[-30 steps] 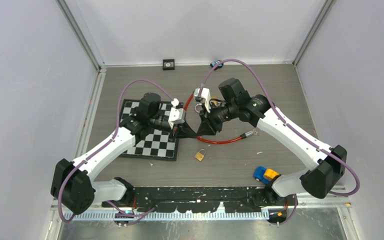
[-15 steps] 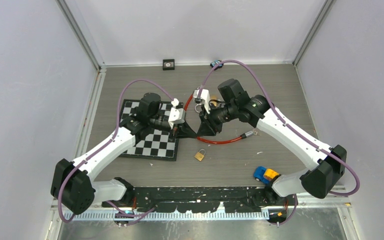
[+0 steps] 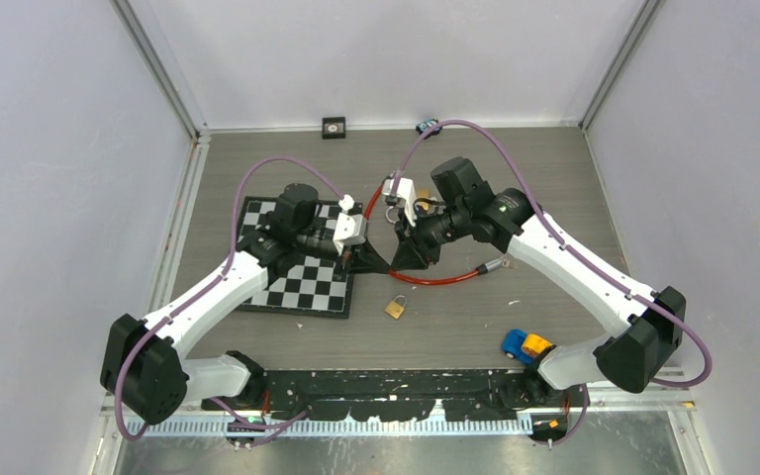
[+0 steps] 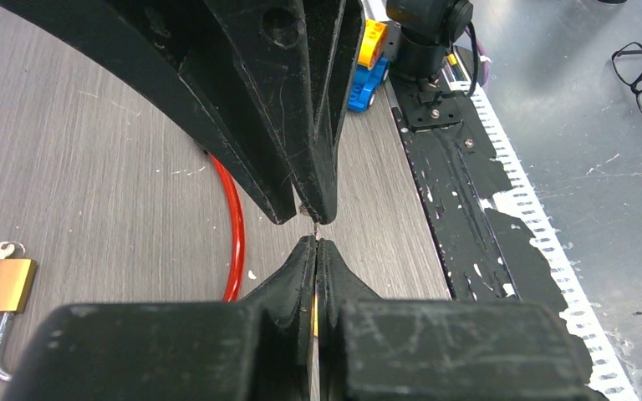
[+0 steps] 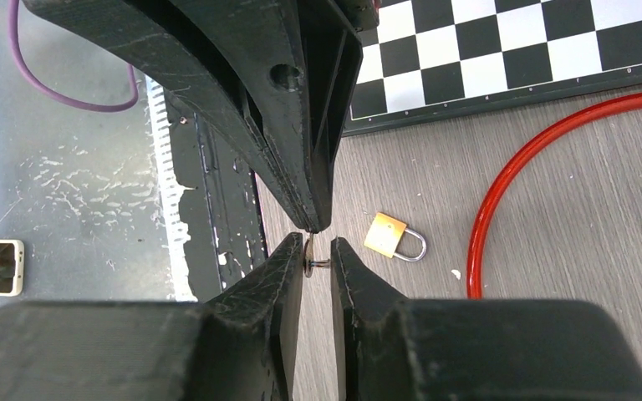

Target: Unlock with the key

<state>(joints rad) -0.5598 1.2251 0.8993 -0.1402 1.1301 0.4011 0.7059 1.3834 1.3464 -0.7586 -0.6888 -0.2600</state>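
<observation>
The brass padlock (image 3: 396, 307) lies shut on the table, below the two grippers; it shows in the left wrist view (image 4: 0, 284) and the right wrist view (image 5: 389, 236). My left gripper (image 3: 384, 263) (image 4: 316, 244) and right gripper (image 3: 402, 259) (image 5: 318, 251) meet tip to tip above the table. The left jaws are shut on the thin key. The key's small metal head (image 5: 311, 255) sits between the right fingertips, flat against one finger, a stub reaching the other, with a narrow gap left.
A red cable loop (image 3: 435, 278) lies under the grippers. A chessboard (image 3: 302, 282) is at the left, under the left arm. A blue and yellow toy car (image 3: 524, 345) sits at the near right. Small items (image 3: 333, 127) lie by the back wall.
The right arm's wrist has shifted very slightly left. The left arm, the padlock and the rest have not moved.
</observation>
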